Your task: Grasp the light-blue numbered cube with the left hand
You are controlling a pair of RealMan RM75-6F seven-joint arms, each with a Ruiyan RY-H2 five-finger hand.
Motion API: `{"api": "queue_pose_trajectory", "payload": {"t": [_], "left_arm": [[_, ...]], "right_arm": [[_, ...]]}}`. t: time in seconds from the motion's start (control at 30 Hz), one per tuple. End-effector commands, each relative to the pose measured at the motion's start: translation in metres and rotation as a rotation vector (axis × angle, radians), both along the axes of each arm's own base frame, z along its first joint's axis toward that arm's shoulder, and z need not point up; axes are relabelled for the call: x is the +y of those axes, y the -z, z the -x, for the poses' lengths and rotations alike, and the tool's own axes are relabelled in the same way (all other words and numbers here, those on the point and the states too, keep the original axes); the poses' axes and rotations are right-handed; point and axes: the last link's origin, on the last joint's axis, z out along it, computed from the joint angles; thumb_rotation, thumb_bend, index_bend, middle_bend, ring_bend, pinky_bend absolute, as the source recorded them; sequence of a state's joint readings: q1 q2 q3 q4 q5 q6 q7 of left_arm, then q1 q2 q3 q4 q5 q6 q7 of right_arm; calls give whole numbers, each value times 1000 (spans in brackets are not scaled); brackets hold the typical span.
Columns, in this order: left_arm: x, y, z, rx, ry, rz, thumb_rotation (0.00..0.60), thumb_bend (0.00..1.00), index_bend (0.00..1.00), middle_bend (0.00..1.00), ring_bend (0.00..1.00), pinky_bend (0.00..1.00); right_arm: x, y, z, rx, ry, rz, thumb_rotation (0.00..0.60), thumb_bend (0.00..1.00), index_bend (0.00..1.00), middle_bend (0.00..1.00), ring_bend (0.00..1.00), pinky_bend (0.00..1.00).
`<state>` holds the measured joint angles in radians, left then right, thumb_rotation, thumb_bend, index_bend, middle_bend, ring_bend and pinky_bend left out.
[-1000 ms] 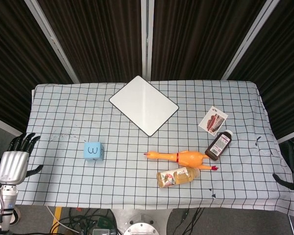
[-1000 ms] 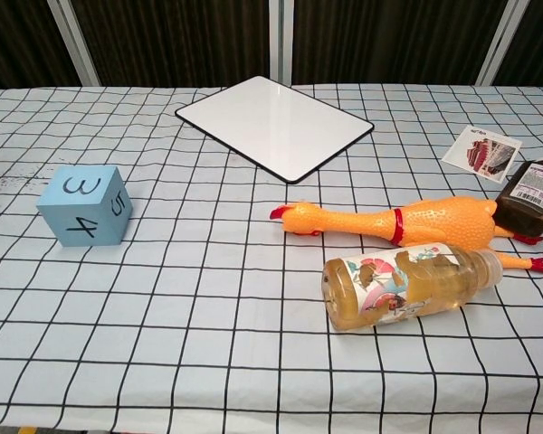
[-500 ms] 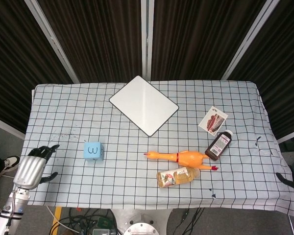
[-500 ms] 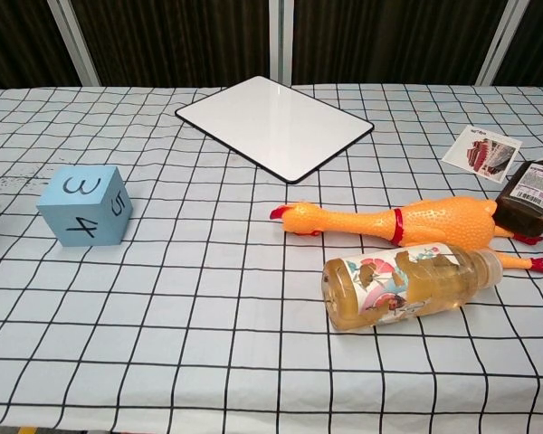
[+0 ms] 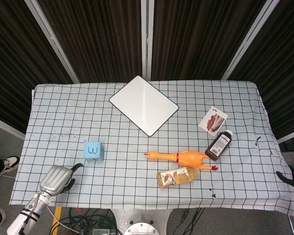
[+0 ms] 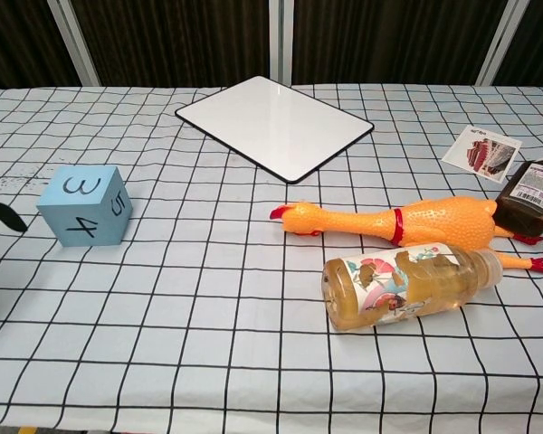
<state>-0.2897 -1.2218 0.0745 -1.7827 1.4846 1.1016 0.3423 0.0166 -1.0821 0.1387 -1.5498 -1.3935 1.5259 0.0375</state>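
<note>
A silver-grey metallic shell is seen on the back of the left hand [image 5: 56, 177], with black fingers [image 5: 76, 167]. Its wrist is ringed in black and white bands.

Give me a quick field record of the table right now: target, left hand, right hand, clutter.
target: light-blue numbered cube, upright on the checked cloth, left side of table, ungrasped
left hand: left hand near the front-left table edge, short of the cube, not touching it, holding nothing
right hand: barely visible at the far right edge, state unclear
clutter: whiteboard, rubber chicken, juice bottle lying down, dark bottle, card
</note>
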Motion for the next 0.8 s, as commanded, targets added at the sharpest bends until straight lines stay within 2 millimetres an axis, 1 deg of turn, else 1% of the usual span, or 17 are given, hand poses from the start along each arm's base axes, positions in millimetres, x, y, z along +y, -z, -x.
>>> {"api": "queue_pose_trajectory", "payload": {"t": [0.03, 0.37, 0.57, 0.8], "left_arm": [[0, 7, -5, -5, 4, 37, 600, 480, 250, 786, 800, 667], [16, 20, -19, -18, 38, 54, 600, 515, 238, 789, 800, 666], [27, 23, -18, 1, 21, 38, 600, 520, 238, 790, 800, 666], [37, 19, -12, -6, -14, -20, 600, 534, 238, 791, 800, 666]], "right_arm": [[0, 0, 0, -1, 0, 1, 600, 5, 0, 0, 0, 0], [1, 0, 4, -1, 17, -3, 600, 15, 0, 0, 0, 0], [1, -1, 7, -3, 25, -1, 600, 15, 0, 0, 0, 0], [0, 2, 9, -3, 31, -9, 600, 16, 0, 0, 0, 0]]}}
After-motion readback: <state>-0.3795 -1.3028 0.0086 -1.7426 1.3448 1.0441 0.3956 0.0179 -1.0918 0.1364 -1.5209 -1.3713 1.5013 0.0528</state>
